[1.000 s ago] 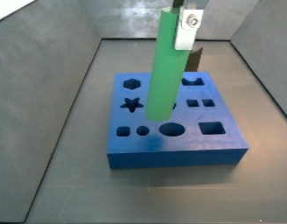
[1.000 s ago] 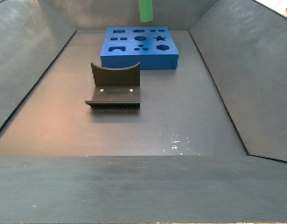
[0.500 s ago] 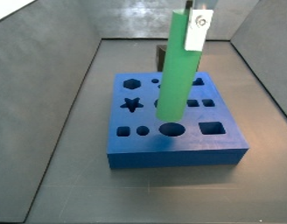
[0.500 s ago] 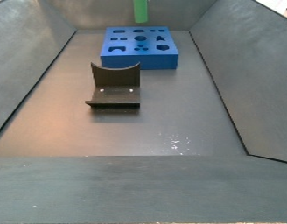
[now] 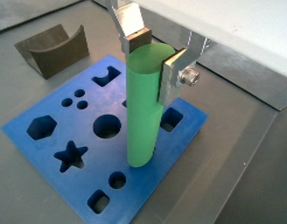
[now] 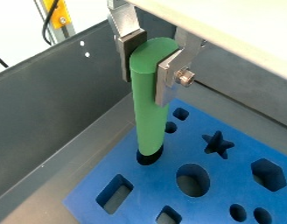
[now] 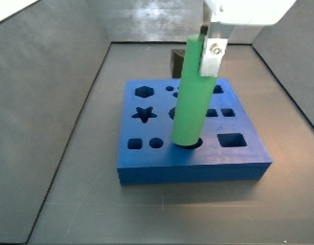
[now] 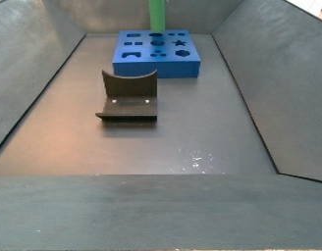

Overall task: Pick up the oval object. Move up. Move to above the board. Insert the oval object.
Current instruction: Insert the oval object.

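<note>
The oval object [image 7: 191, 91] is a long bright green rod, held upright. My gripper [image 7: 211, 48] is shut on its upper end; silver fingers [image 5: 175, 70] clamp it from both sides in both wrist views. The board [image 7: 249, 158] is a thick blue block with dark cutouts. The rod's lower end stands in the mouth of an oval cutout near the board's front edge. In a wrist view the oval object [image 6: 149, 105] ends in a dark hole of the board [image 6: 152, 182]. The oval object [image 5: 143, 114], gripper [image 5: 154, 59] and board [image 5: 152, 188] show there too. In a side view the oval object [image 8: 157, 14] rises from the board [image 8: 157, 61].
The dark fixture [image 8: 127, 98] stands on the grey floor in front of the board; it also shows in a wrist view [image 5: 55, 48] and behind the rod in a side view [image 7: 179, 63]. Sloped grey walls [image 8: 32, 88] ring the floor.
The gripper has moved down and sideways over the board with the rod. The rod's lower end has gone from above the star side to the oval cutout's mouth.
</note>
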You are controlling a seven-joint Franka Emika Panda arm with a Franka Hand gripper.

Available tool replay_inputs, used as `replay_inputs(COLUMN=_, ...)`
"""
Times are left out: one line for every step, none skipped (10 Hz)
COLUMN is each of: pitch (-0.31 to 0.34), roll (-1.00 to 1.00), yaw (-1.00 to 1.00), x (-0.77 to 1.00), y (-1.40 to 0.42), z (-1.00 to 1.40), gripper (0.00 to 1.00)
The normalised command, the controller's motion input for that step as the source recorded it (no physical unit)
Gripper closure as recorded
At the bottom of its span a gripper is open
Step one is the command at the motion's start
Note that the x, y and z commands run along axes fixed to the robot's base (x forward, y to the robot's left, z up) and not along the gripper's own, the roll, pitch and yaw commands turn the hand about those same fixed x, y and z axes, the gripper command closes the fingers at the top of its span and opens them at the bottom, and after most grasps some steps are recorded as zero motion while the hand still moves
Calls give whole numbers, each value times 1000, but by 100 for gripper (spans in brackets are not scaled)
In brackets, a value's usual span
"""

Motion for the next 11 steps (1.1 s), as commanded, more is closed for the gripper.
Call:
replay_inputs(pitch=-64, roll=0, yaw=0, x=43, y=0, z=-180, gripper=100)
replay_inputs(pitch=-53, roll=0, yaw=0, x=91, y=6, z=-120, gripper=100)
replay_inputs(pitch=-47, roll=0, yaw=0, x=103, y=17, z=-106, gripper=100)
replay_inputs(pitch=-46, roll=0, yaw=-9, x=134, y=26, z=-71, gripper=100)
replay_inputs(pitch=-43, roll=0, yaw=-74, x=194, y=123, z=-46, gripper=100)
replay_inputs(pitch=-27, roll=0, yaw=-134, x=140, y=151, z=-51, gripper=100)
replay_inputs(pitch=-16, roll=0, yaw=-131, x=123, y=117, z=-111, gripper=100)
replay_inputs(pitch=-1, roll=13, yaw=-149, x=51, y=0, z=-271, gripper=100)
replay_inputs(pitch=0, roll=83, yaw=-189, x=0, y=-194, z=-480, gripper=100)
replay_inputs(pitch=0, roll=101, yaw=-274, x=-3, y=-403, z=-483, gripper=100)
replay_inputs(pitch=-4, roll=81, yaw=-266, x=0, y=-383, z=-403, gripper=100)
